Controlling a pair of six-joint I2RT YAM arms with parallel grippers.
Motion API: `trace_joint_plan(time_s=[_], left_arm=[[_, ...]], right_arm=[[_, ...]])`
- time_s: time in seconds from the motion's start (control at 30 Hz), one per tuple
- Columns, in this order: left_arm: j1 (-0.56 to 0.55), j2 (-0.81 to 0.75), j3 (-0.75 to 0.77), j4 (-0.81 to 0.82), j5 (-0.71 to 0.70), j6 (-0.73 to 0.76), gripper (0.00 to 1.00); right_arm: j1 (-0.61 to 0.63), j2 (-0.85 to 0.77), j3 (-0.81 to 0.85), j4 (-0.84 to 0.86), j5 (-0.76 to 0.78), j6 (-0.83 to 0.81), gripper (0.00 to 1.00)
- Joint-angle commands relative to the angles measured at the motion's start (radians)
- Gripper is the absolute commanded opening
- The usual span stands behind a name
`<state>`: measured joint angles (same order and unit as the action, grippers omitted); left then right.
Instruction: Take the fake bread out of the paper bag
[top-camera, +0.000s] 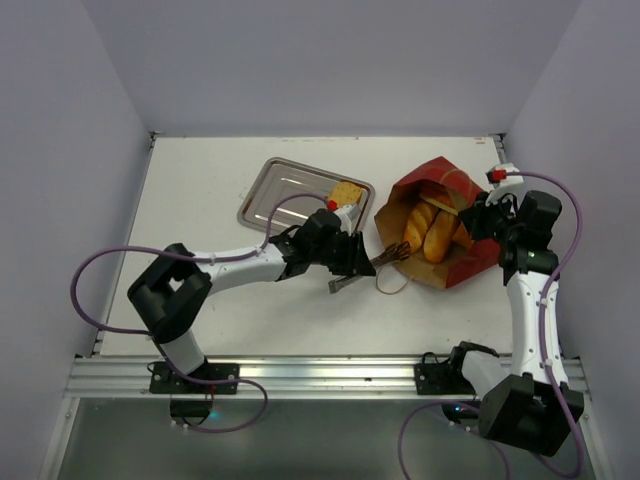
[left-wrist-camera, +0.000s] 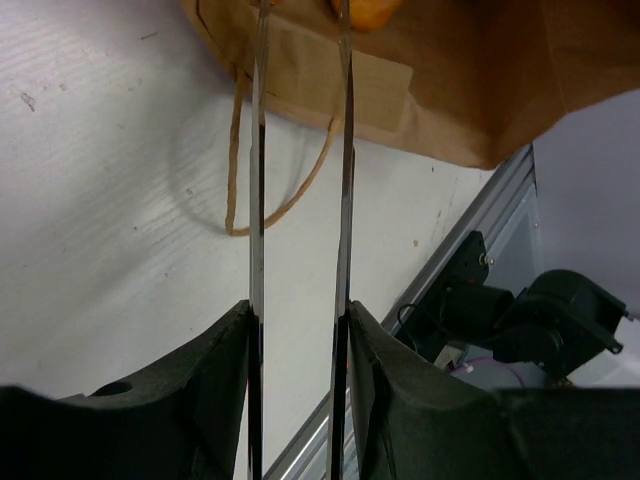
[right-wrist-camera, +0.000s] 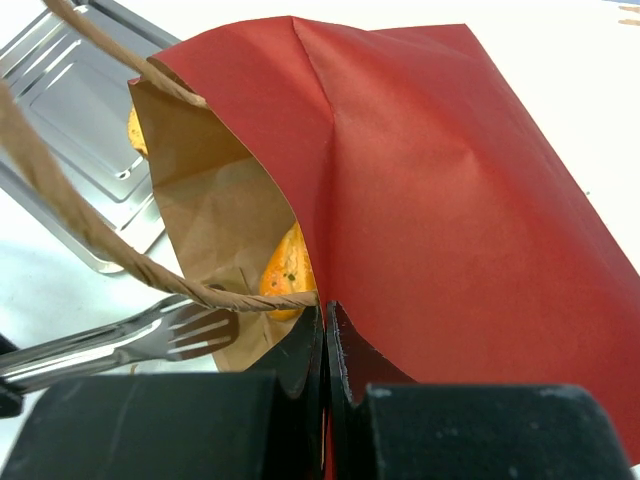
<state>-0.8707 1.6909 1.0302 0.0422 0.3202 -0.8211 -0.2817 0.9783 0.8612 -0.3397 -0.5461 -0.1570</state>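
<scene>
The dark-red paper bag (top-camera: 452, 184) lies on its side at right, its mouth facing left. Golden fake bread loaves (top-camera: 432, 233) lie inside it. One toast slice (top-camera: 345, 192) lies on the steel tray (top-camera: 275, 190). My left gripper (top-camera: 350, 260) holds metal tongs (top-camera: 392, 253), whose fork-like tips reach the bag's mouth. In the left wrist view the two tong blades (left-wrist-camera: 257, 200) run from the gripper (left-wrist-camera: 300, 315) toward the bag (left-wrist-camera: 480, 90) and a bit of orange bread (left-wrist-camera: 365, 10). My right gripper (right-wrist-camera: 325, 310) is shut on the bag's upper edge (right-wrist-camera: 450, 180), with bread (right-wrist-camera: 285, 275) inside.
The bag's twine handle (top-camera: 390, 285) lies looped on the table below the mouth. The tray (right-wrist-camera: 70, 90) sits just left of the bag. The table's front rail (top-camera: 320, 375) and the arm bases are near. Purple walls close in the sides and back.
</scene>
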Motion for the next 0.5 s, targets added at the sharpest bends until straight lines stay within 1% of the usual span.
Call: trace_joint_plan(time_s=[0.0,0.47], left_arm=[[-0.005,0.032,0.065,0.087,-0.052,-0.099,0.44],[0.004,0.139,0.126,0.101,-0.049,-0.174,0.47]], right_arm=[[0.001,-0.012,-0.008,0.022,-0.018,0.002,0.0],[0.001,-0.016,-0.011,0.022,-0.028,0.004,0.0]])
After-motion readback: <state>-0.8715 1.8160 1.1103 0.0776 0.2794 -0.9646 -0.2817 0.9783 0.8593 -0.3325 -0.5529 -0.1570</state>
